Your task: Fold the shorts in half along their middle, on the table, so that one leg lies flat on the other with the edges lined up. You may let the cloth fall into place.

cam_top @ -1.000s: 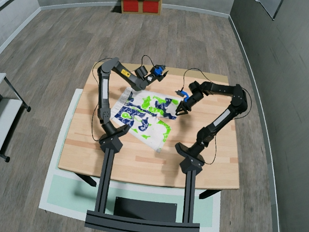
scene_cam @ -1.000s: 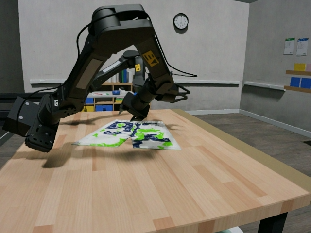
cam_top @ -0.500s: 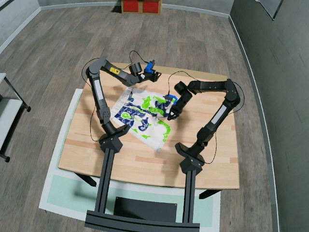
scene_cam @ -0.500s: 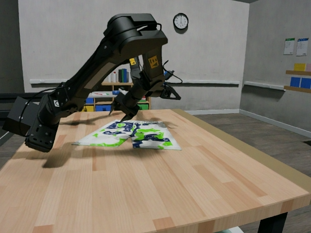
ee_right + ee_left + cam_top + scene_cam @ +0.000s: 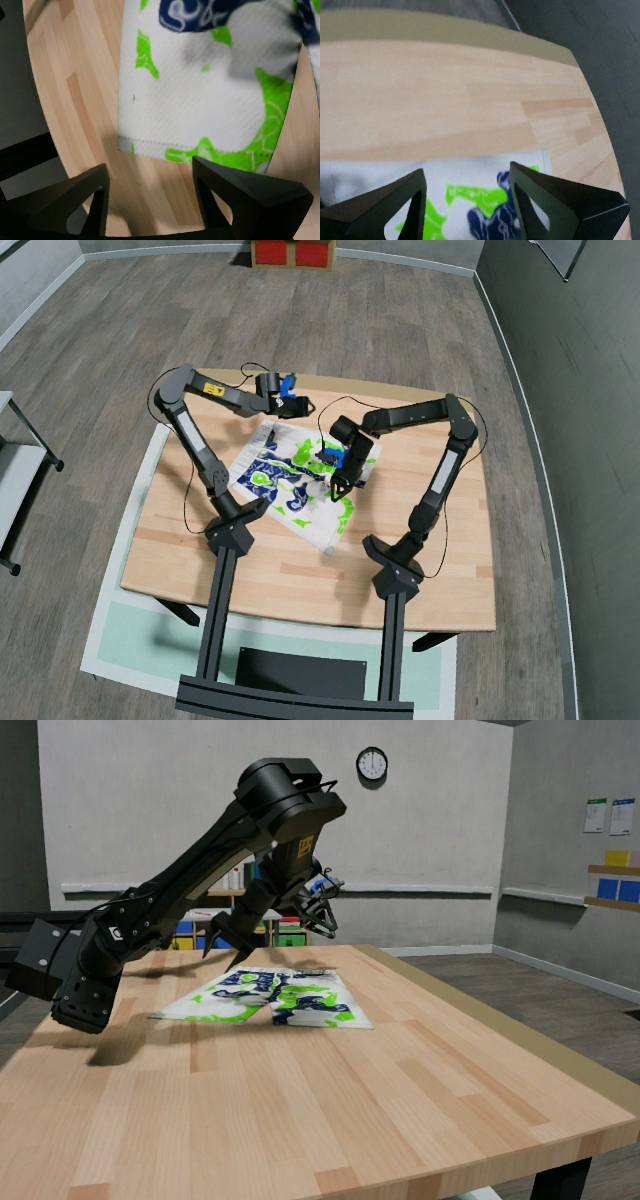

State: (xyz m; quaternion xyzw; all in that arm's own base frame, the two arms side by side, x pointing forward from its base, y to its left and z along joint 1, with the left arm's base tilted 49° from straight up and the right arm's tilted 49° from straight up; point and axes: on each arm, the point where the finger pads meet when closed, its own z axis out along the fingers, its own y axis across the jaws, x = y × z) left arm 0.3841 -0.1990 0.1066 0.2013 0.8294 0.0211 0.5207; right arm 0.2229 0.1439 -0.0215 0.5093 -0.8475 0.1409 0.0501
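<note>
Shorts [image 5: 279, 472] [image 5: 305, 999] [image 5: 465, 192] [image 5: 200, 100] look thin, floppy; pinch hem & waist corners. L gripper [image 5: 311, 406] [image 5: 330, 932] [image 5: 467, 167] & R gripper [image 5: 338, 494] [image 5: 216, 962] [image 5: 150, 165] ~half open, empty.

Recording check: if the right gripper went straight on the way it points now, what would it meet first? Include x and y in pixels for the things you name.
Probably the shorts' leg [image 5: 310, 511] [image 5: 206, 1009] [image 5: 200, 105] nearer the arm bases: the right gripper [image 5: 340, 492] [image 5: 217, 962] [image 5: 149, 169] tilts down toward it, near the hem. Depth is unclear, so bare table just past the hem is possible.
</note>
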